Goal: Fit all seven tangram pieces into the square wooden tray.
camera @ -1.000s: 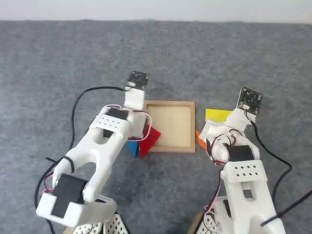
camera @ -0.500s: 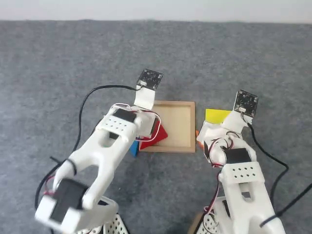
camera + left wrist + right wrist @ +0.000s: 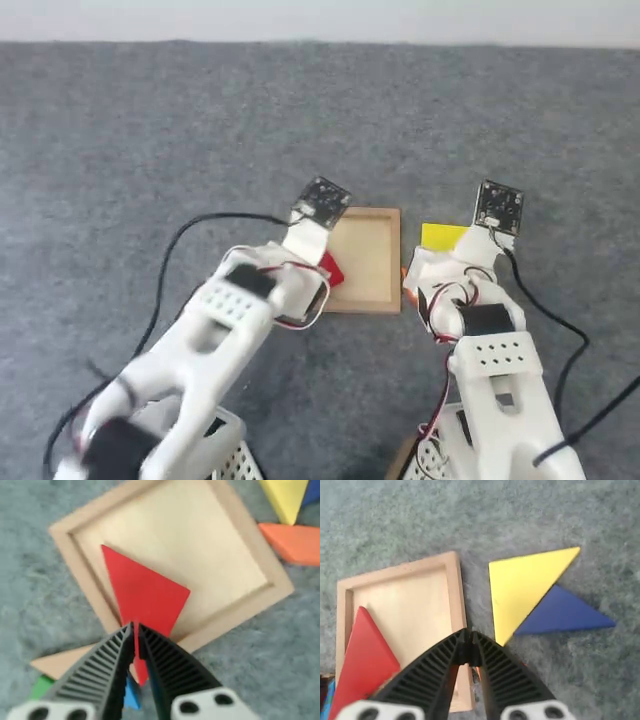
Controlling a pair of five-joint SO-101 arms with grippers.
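Left gripper [image 3: 134,628]: set low at the near left corner of the tray, fingers clamped on one point of the red triangle

Red triangle [image 3: 144,592]: held by its near point, which crossed the rim; the rest reached over the tray floor along the left wall; whether it lay flat or was held just clear could not be told

Loose pieces, near left: a tan piece [image 3: 67,661], a green piece [image 3: 41,686] and a light blue piece [image 3: 132,699] lay on the carpet just outside the tray's near left corner, under the left gripper; the green and light blue were partly hidden by the fingers

Right gripper [image 3: 468,647]: hung low just outside the tray's right wall, fingers pressed together, tips meeting at the orange piece

Square wooden tray [image 3: 250,535]: flat on the carpet between the two arms, the red triangle the one piece within its walls

Orange piece [image 3: 295,542]: on the carpet just beside the tray's right wall, close to the right gripper

Yellow triangle [image 3: 525,587]: on the carpet right of the tray, apart from the rim, beyond the orange piece

Dark blue triangle [image 3: 565,614]: butted against the yellow triangle on the side away from the tray

Grey carpet [image 3: 150,120]: covered the whole working surface
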